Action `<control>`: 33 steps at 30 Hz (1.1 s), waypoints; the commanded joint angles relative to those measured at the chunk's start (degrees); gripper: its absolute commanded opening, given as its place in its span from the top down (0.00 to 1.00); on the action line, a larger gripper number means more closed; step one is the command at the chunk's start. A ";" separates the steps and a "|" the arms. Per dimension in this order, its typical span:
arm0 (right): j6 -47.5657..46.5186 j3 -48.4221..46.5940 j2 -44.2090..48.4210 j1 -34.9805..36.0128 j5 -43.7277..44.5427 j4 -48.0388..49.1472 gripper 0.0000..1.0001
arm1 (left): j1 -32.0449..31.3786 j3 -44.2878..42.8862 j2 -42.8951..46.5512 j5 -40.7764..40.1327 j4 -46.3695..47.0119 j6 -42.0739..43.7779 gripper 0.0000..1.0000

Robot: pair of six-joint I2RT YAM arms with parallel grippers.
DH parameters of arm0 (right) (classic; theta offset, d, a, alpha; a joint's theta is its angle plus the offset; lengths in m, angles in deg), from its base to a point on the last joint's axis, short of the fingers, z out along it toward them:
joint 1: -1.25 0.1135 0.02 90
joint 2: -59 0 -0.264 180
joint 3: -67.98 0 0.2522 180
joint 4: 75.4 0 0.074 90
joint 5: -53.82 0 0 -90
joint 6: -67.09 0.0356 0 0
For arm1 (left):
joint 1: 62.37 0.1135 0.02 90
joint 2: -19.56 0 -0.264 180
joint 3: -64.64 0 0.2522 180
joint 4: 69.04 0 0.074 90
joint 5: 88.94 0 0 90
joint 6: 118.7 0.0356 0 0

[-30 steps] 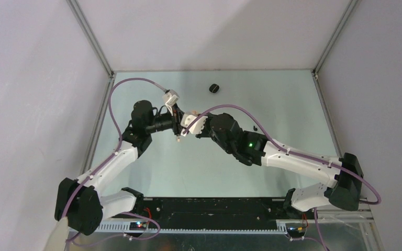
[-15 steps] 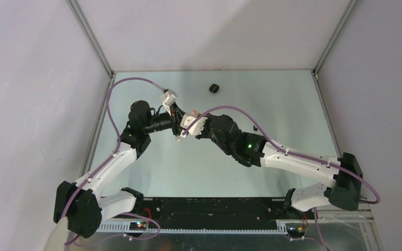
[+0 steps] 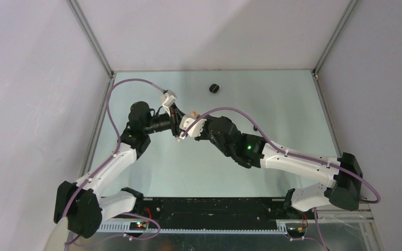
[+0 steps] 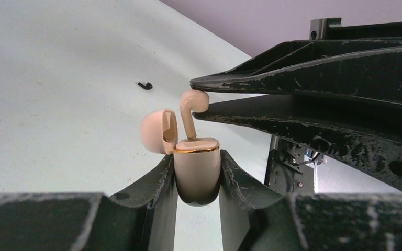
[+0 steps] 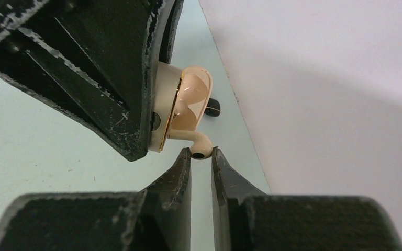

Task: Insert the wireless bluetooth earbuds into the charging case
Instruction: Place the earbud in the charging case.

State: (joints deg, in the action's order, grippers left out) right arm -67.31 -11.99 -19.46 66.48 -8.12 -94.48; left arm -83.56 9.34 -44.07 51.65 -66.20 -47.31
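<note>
My left gripper [image 4: 196, 157] is shut on the beige charging case [image 4: 196, 175] and holds it upright above the table, with its lid [image 4: 157, 130] hinged open. My right gripper [image 5: 201, 152] is shut on the head of a beige earbud [image 5: 200, 143]. The earbud's stem points down into the case's top opening [image 4: 190, 123]. In the top view the two grippers meet at mid-table, left [image 3: 179, 124] and right [image 3: 187, 126]. One black earbud [image 4: 145, 84] lies on the table beyond the case. The other earbuds are out of view.
A round black case [image 3: 214, 88] lies near the table's back edge and also shows in the right wrist view [image 5: 213, 107]. The enclosure walls rise at the left, back and right. Purple cables loop over both arms.
Both grippers have shifted slightly to the left together. The holds on the case and the earbud are unchanged.
</note>
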 commanded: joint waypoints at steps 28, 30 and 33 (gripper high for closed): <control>6.33 -1.66 -0.21 3.49 -2.27 -3.88 0.98 | 1.48 1.34 2.42 -2.35 5.08 -0.44 1.00; 6.99 -2.14 -0.26 3.56 -2.52 -4.81 0.98 | 1.50 1.30 2.42 -2.48 5.07 -0.50 1.00; 7.51 -2.50 -0.26 3.58 -2.58 -5.10 0.97 | 1.53 1.29 2.46 -2.97 4.95 -0.61 1.00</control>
State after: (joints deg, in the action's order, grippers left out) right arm -62.81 -12.28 -19.59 68.58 -7.16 -96.52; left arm -82.94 10.83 -42.87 51.46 -65.79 -48.21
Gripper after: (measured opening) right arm 0.174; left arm 0.334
